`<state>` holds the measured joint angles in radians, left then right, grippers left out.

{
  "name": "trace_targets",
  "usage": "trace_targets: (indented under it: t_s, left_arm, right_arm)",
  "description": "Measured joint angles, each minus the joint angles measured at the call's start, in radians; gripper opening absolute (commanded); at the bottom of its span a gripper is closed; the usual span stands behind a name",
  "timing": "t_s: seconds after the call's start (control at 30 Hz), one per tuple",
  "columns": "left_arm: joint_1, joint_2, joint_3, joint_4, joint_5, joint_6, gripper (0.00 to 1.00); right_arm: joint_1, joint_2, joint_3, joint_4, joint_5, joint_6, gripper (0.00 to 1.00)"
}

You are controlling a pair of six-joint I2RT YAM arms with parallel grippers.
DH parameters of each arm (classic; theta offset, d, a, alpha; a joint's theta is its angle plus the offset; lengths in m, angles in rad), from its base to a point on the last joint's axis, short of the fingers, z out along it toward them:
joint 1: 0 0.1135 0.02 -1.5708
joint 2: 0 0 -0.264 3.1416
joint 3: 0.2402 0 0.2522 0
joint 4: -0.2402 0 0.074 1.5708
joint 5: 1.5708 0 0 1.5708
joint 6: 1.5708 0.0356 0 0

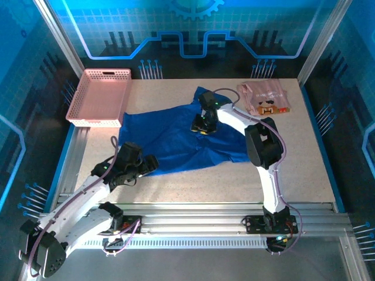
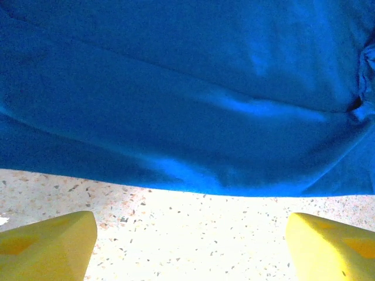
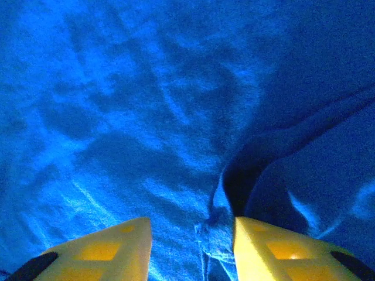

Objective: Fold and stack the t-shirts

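Observation:
The royal-blue t-shirt (image 1: pixel 170 137) lies spread and wrinkled across the middle of the table. A pale pink t-shirt (image 1: pixel 266 99) with a brown-orange print lies folded at the back right. My left gripper (image 1: pixel 149 164) is open, low over bare table just off the blue shirt's near hem (image 2: pixel 187 187); its yellow fingers (image 2: pixel 53 243) stand wide apart with nothing between them. My right gripper (image 1: pixel 204 126) hovers over the blue shirt's middle. Its jaws are parted, and a small raised pucker of blue cloth (image 3: pixel 218 231) stands loose between the fingertips (image 3: pixel 126 246).
A pink plastic lattice basket (image 1: pixel 99 96) stands at the back left corner. The speckled tabletop (image 1: pixel 234 181) is bare in front of the blue shirt. Aluminium rails (image 1: pixel 193 219) run along the near edge by the arm bases.

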<state>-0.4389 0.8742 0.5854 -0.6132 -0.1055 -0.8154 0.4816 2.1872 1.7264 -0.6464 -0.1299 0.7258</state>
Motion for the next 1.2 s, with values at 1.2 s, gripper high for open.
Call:
trace_targets:
  t_s: [1.2]
  left_arm:
    - [0.333,0.291,-0.088,0.034,-0.043,-0.07,0.56]
  right_arm:
    - [-0.199,-0.571,-0.808,-0.058,0.293,0.087,0.43]
